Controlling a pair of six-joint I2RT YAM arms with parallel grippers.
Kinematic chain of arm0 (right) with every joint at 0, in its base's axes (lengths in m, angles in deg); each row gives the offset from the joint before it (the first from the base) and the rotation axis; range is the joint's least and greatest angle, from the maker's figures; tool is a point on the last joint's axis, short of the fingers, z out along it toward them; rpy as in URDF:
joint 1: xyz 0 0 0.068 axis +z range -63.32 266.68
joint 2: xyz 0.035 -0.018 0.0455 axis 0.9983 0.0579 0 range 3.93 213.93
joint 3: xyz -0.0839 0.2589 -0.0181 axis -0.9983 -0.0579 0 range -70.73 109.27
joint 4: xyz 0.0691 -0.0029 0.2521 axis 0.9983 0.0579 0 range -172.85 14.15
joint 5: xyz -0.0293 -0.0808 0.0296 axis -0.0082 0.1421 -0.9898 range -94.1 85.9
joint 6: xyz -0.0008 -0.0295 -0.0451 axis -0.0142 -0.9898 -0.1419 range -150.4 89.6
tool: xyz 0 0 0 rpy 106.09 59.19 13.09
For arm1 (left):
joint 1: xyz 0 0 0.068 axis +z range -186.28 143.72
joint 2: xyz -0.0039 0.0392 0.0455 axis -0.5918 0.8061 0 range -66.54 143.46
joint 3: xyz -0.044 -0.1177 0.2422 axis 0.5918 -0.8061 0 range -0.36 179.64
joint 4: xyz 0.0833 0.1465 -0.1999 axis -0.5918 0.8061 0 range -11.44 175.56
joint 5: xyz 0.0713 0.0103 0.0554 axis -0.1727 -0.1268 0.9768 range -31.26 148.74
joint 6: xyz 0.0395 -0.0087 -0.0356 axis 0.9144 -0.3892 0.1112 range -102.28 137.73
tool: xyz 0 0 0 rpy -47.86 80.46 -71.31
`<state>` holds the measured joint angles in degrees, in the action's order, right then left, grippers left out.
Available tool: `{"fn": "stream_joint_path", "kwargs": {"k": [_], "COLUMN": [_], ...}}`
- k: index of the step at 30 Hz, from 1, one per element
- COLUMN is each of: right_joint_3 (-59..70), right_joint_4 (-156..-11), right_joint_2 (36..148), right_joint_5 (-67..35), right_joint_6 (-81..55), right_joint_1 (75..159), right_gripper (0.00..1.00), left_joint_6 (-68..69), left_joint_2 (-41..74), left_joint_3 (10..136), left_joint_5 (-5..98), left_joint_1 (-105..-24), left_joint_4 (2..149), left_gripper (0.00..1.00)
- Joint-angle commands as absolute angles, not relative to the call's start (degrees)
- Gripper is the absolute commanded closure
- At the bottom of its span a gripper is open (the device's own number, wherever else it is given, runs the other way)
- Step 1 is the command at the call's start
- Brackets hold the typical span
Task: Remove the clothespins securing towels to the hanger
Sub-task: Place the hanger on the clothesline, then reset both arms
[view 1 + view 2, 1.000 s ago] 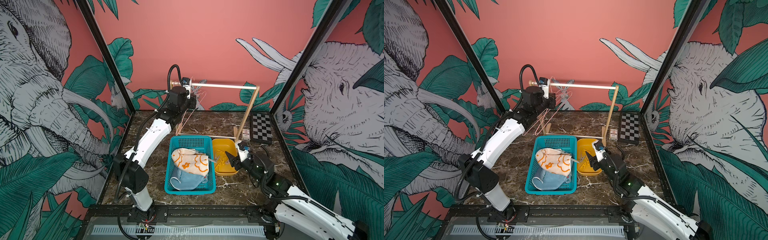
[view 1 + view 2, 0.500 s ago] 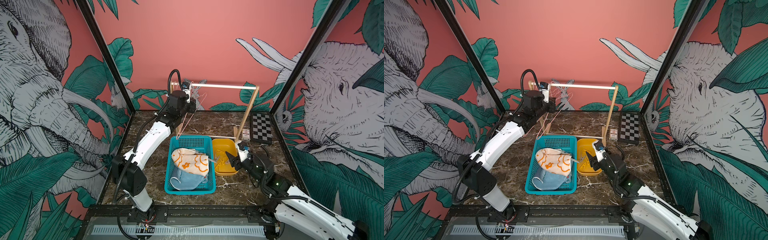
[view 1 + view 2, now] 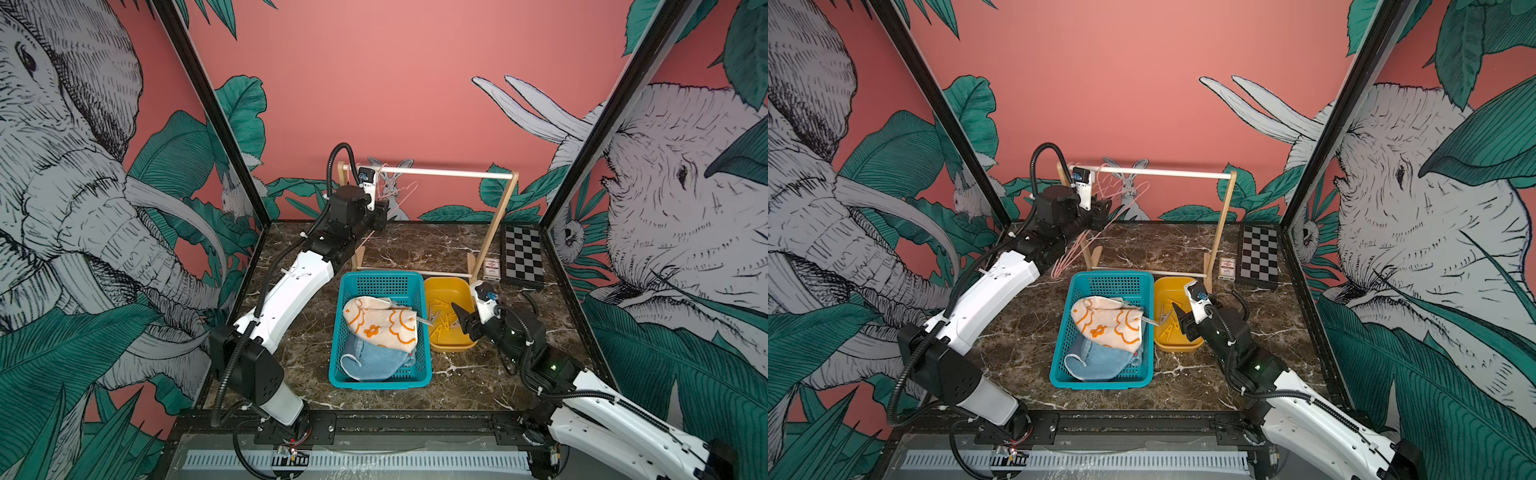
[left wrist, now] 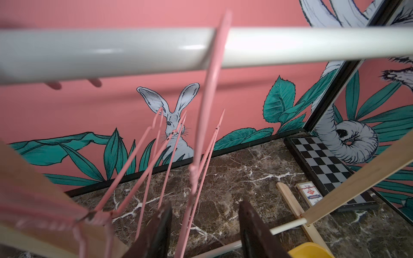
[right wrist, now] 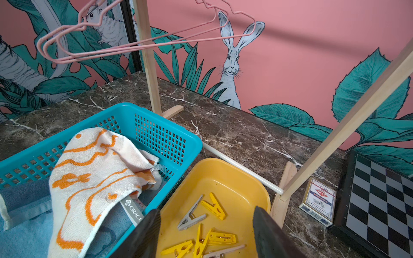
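Hangers [image 4: 209, 93]: bare, hooked on rail [image 4: 111, 47], 12 o'clock from basket [image 3: 380, 280]. My left claw [image 4: 204, 207], clamped a second ago, now spread, one hanger loose between its jaws. Right claw [image 5: 206, 211] spread above tray [image 5: 223, 174], 3 o'clock of basket. Clothespins [image 5: 213, 206] in tray, towels [image 5: 89, 169] in basket. I judge unpinning done.

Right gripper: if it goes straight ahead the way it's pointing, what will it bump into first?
Most likely the clothespins in the tray: the open right gripper points down at them. Depth is hard to judge, so it could reach the tray's floor beside them first.
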<state>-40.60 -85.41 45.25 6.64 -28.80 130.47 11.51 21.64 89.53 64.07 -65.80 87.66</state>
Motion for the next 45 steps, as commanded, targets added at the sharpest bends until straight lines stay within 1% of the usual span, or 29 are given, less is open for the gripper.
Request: {"fn": "stream_joint_path", "kwargs": {"k": [1, 3, 7, 11, 16, 20, 26, 30, 34, 38, 40, 42, 45], "right_joint_3": [-41.46, -41.62, -42.29, -43.04, -43.57, -44.38, -46.20, -46.93, -48.26, -49.77, -50.73, -51.53, -52.30], "right_joint_4": [-87.39, -87.40, -88.27, -88.91, -88.91, -89.47, -92.26, -93.78, -96.39, -97.25, -97.52, -97.48, -97.52], "right_joint_2": [44.34, 44.28, 43.79, 43.40, 44.39, 45.54, 46.77, 48.08, 49.31, 49.90, 50.20, 50.62, 52.31], "right_joint_5": [8.57, 9.35, 13.04, 19.62, 29.04, 33.51, 34.04, 34.65, 34.40, 32.92, 31.50, 30.12, 28.48], "right_joint_6": [-28.03, -28.03, -27.88, -27.86, -27.59, -26.93, -26.51, -27.36, -28.62, -26.93, -25.38, -23.51, -21.49], "right_joint_1": [130.10, 130.10, 130.10, 129.88, 128.36, 125.08, 119.05, 115.71, 112.02, 106.66, 103.75, 100.96, 97.46], "right_gripper": [0.35, 0.35, 0.35, 0.34, 0.34, 0.34, 0.34, 0.33, 0.33, 0.32, 0.32, 0.32, 0.31], "left_joint_6": [11.04, 11.21, 11.53, 13.12, 16.44, 18.78, 21.14, 22.89, 22.56, 19.87, 18.51, 17.32, 15.33], "left_joint_2": [16.64, 14.58, 10.19, 4.97, -1.65, -5.62, -7.28, -7.39, -7.38, -8.00, -8.09, -7.93, -7.24], "left_joint_3": [87.47, 85.83, 82.41, 78.29, 71.67, 67.11, 63.20, 60.55, 58.18, 54.74, 52.96, 50.51, 47.57], "left_joint_5": [62.96, 62.82, 63.23, 65.86, 74.25, 83.31, 94.28, 97.80, 97.55, 93.38, 92.72, 93.01, 92.80], "left_joint_1": [-65.64, -65.64, -65.64, -65.65, -65.64, -65.64, -65.56, -64.97, -61.85, -55.48, -52.82, -50.52, -47.96], "left_joint_4": [85.32, 85.28, 85.98, 87.64, 89.28, 89.94, 90.56, 89.29, 88.98, 88.37, 87.72, 85.80, 84.07], "left_gripper": [0.44, 0.39, 0.37, 0.33, 0.32, 0.31, 0.31, 0.31, 0.30, 0.29, 0.26, 0.19, 0.16]}}
